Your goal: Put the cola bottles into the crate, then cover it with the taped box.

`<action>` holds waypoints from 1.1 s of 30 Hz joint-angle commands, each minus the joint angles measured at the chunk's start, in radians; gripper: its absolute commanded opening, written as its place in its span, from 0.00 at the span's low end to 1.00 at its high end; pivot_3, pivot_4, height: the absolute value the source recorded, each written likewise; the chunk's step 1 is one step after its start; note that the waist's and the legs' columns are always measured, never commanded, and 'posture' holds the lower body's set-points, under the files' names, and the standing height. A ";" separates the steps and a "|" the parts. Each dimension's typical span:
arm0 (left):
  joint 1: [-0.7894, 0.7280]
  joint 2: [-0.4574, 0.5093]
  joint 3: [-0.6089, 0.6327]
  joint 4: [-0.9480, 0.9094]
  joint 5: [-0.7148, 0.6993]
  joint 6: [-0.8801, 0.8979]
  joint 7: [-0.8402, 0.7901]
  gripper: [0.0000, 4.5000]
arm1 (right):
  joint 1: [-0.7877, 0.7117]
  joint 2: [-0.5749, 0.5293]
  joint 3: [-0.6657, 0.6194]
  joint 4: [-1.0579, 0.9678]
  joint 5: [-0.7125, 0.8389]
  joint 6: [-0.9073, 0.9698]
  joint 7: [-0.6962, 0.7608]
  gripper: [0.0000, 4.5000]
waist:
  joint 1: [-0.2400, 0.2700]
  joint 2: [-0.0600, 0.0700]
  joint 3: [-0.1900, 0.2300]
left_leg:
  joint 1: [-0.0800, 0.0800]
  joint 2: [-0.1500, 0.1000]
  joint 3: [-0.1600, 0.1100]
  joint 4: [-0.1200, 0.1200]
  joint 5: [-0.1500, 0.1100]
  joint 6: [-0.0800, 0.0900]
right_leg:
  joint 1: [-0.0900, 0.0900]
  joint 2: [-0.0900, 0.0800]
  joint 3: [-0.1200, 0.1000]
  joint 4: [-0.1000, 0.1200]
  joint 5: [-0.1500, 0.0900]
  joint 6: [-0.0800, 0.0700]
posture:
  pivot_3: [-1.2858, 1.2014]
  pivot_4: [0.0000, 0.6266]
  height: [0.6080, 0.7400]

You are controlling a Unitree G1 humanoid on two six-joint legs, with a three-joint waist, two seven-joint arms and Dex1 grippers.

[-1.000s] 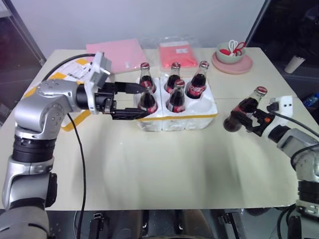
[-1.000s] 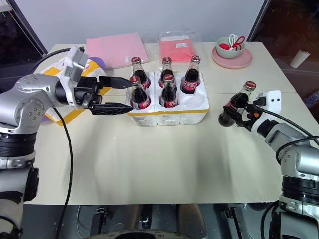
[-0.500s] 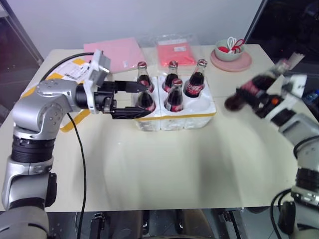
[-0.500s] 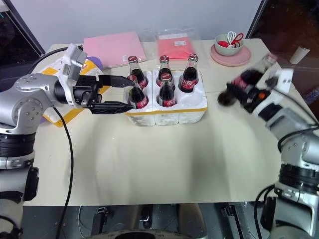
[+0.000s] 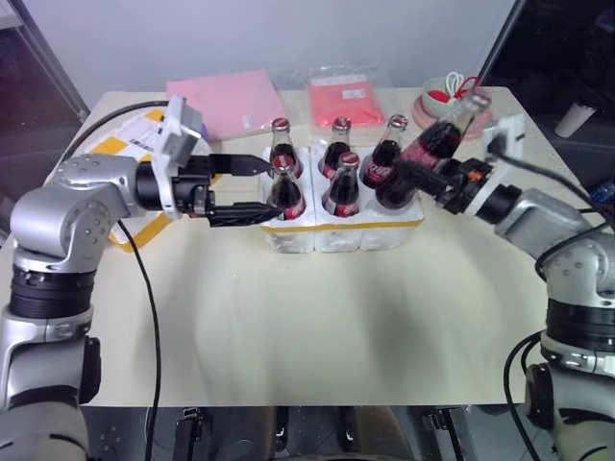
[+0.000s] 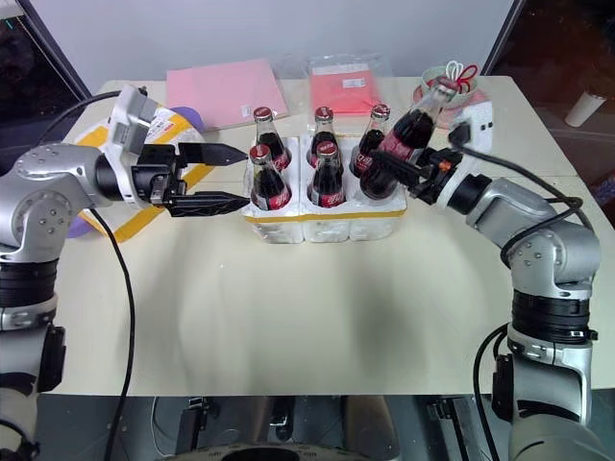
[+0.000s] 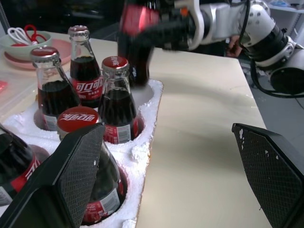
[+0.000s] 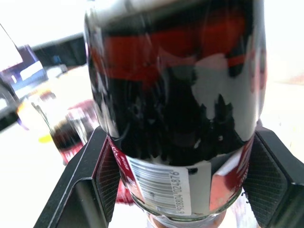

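Your right gripper (image 6: 415, 171) pinches the tilted dark glass cola bottle (image 6: 399, 141) mid-body; smooth, heavy, breakable—grip the labelled waist; left gripper (image 6: 216, 178) spread beside the white styrofoam crate (image 6: 322, 219).

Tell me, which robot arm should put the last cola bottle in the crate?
Probably the right: its gripper already holds the sixth cola bottle, tilted over the crate's empty near-right well. The left gripper is open beside the crate's other end.

Dark cola bottles (image 6: 327, 179) with red labels and red caps in a white crate (image 6: 322, 217) banded in yellow tape, beside a white taped box (image 6: 144, 187) with yellow bands, two pink sheets (image 6: 227, 91) and a pink plate (image 6: 430, 96) on a beige table (image 6: 317, 307)
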 commanded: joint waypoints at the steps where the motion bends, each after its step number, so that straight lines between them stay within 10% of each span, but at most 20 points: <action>1: 0.006 0.017 0.052 -0.042 -0.012 -0.016 0.017 1.00 | -0.001 -0.036 0.062 -0.024 -0.099 -0.092 0.054 0.62 | -0.001 0.000 0.000 | 0.000 0.000 0.000 0.000 0.000 0.000 | 0.000 0.000 0.000 0.000 0.000 0.000 | 0.52 0.24 1.00; 9: 0.030 0.023 0.057 -0.053 -0.001 -0.030 0.032 1.00 | -0.038 -0.030 0.219 0.128 -0.271 -0.162 0.143 0.62 | 0.000 0.000 0.000 | 0.000 0.000 0.000 0.000 0.000 0.000 | 0.000 0.001 0.000 0.000 0.000 0.000 | 0.52 0.24 1.00; 13: 0.032 0.028 0.056 -0.049 0.006 -0.040 0.040 1.00 | -0.089 -0.027 0.218 0.209 -0.308 -0.148 0.138 0.99 | -0.002 -0.001 0.000 | 0.001 0.000 0.000 0.002 0.000 -0.001 | 0.002 0.001 0.000 0.000 0.000 0.000 | 0.52 0.24 1.00; 33: 0.484 0.243 0.370 -0.211 0.432 -0.343 0.370 1.00 | -0.063 -0.508 -0.208 0.019 0.072 0.131 0.535 0.99 | -0.005 0.000 0.000 | 0.001 0.000 0.001 -0.019 0.004 0.000 | -0.002 -0.002 0.000 -0.015 0.004 -0.001 | 0.52 0.24 1.00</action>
